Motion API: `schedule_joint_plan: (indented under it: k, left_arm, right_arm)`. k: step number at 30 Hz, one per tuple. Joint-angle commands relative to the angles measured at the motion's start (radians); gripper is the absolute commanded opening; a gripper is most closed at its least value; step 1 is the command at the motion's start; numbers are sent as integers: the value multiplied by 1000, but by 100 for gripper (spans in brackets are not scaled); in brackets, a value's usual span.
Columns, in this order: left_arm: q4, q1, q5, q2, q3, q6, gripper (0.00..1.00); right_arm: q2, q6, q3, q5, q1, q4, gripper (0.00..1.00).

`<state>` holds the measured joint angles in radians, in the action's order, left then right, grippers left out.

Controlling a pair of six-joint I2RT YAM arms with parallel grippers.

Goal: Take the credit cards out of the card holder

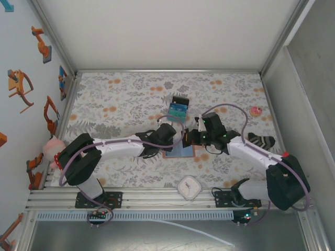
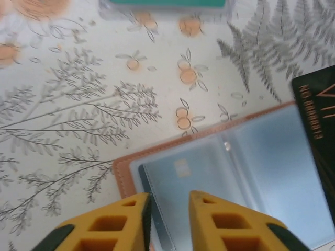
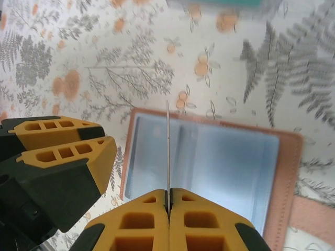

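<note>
Right pincer (image 3: 168,193) pinches black card (image 2: 319,120); pull straight out. Hover over card holder (image 3: 285,178) with your left pincer (image 2: 170,201), slightly spread.

Soft, even light is falling on a table (image 1: 238,175) draped in a cloth (image 1: 131,89) of grey ferns and orange blossoms. A white wall (image 1: 167,31) is rising behind it, robot stickers (image 1: 42,44) are dotting the pale left wall (image 1: 23,125), a grey panel (image 1: 314,78) is closing the right, and a metal rail (image 1: 157,201) is edging the front.
</note>
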<state>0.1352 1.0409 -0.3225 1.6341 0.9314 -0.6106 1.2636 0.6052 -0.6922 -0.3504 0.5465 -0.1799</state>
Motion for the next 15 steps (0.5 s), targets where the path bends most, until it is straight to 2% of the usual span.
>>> schedule_joint_plan:
  k: [1,3,7,12,15]
  left_arm:
    - [46,0,-70,-47,-23,22,37]
    - [56,1,-93,-60,-31,19,46]
    - [83,0,-139,-68,-41,-26,55]
    - [55,5,-137,-65,-77,-68,76]
    - [32,7,-122,-56,-91,-83,85]
  right_arm:
    - [-30,-155,-99,124,3,-159,0]
    - [-21,-233,-166,189,-2,-217,0]
    - [41,-394,-309,269,-11,-254,0]
    - [164,-606,-468,286,-20,-250,0]
    - [234,-713,-520,344,-25,-191,0]
